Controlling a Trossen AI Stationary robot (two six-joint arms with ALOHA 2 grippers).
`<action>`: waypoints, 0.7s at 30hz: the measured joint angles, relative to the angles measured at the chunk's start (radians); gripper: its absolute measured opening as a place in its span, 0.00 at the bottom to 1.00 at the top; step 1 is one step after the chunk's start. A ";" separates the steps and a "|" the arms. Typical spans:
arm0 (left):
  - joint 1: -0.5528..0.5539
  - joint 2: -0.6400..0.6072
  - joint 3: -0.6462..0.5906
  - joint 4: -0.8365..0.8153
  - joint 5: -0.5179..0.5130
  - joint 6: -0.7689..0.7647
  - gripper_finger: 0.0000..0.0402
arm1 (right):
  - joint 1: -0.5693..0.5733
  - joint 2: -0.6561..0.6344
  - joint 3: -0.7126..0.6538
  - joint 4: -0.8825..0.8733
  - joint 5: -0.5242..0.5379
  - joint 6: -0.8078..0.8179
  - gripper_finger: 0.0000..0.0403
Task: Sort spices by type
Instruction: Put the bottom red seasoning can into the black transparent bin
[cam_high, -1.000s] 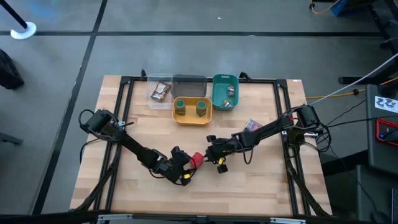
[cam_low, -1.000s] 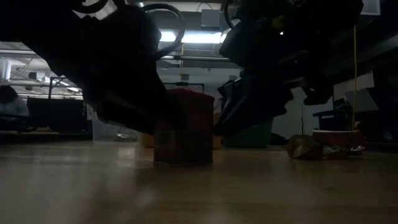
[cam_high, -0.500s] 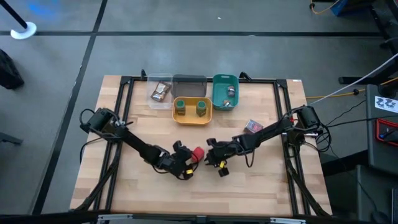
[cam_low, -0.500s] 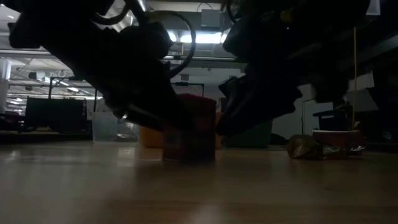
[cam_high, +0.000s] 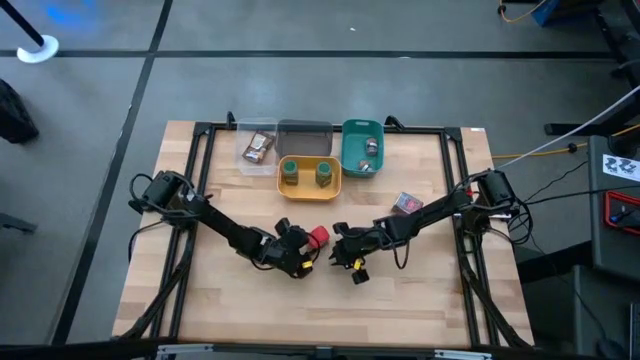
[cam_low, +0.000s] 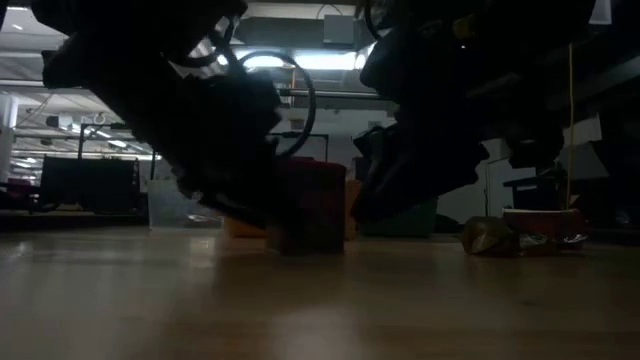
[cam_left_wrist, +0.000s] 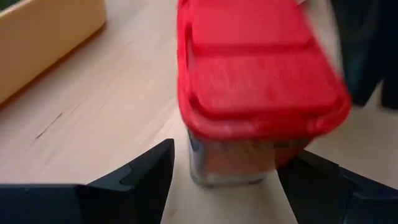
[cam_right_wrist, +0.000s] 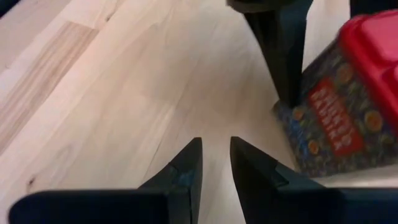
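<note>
A red-lidded spice box (cam_high: 317, 236) stands upright on the table's middle, between the fingers of my open left gripper (cam_left_wrist: 225, 180). My right gripper (cam_high: 338, 250) hovers just right of the box, its fingers (cam_right_wrist: 186, 168) a narrow gap apart with nothing between them. Two green-capped jars (cam_high: 305, 172) stand in the yellow tray (cam_high: 330, 192). A brown packet (cam_high: 257, 149) lies in the clear tray and small round tins (cam_high: 368, 150) sit in the teal tray. Another packet (cam_high: 405, 203) lies on the table at the right. My left gripper pushes the box with the inner side of one finger (cam_left_wrist: 311, 180), which lies against the box's near side wall (cam_left_wrist: 283, 158), low down. A gap shows between the other finger (cam_left_wrist: 149, 174) and the box. The fingers slant down from the table's left. The box stands upright on the table.
A grey tray (cam_high: 304, 135) sits between the clear tray (cam_high: 240, 140) and the teal tray (cam_high: 345, 150) along the far edge, the yellow tray just in front. A black frame (cam_high: 200, 160) borders the table. Bare wood lies toward the near edge.
My left gripper has swung toward the table's far edge, and the red box has slid upright along the table with it, nearer the yellow tray.
</note>
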 joint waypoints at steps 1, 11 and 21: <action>0.003 0.000 0.000 -0.016 0.000 0.005 0.64 | 0.000 0.000 0.000 -0.007 0.000 0.000 0.21; 0.041 0.000 0.000 -0.009 0.001 0.174 0.64 | 0.000 0.000 0.000 -0.017 0.000 0.000 0.21; 0.097 0.000 0.000 -0.009 0.082 0.203 0.64 | 0.000 0.000 0.000 -0.017 0.000 0.000 0.21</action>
